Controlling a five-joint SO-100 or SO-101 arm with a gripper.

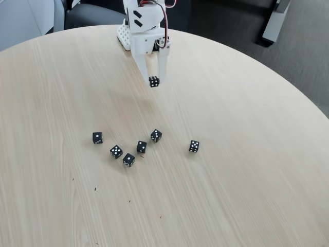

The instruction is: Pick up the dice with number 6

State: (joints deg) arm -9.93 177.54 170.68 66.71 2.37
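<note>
In the fixed view we see a small black die (pixel 153 81) pinched between the tips of the white gripper (pixel 153 81), hanging clear above the table (pixel 247 170). Its faces are too small for us to count the pips with certainty, though the side toward the camera shows several white dots, so we take it, as a judgement, for the die with the six. The two fingers press in on it from either side, and a faint shadow lies on the wood below.

Six more black dice remain on the table, well apart from the gripper: a loose cluster of five (pixel 128 148) nearer the camera and one alone (pixel 194 146) to the right of it.

We judge the pick itself to be done, with the lift in hand. What comes next calls mainly for a steady squeeze, since so small a cube could easily twist or slip out between the fingertips.
</note>
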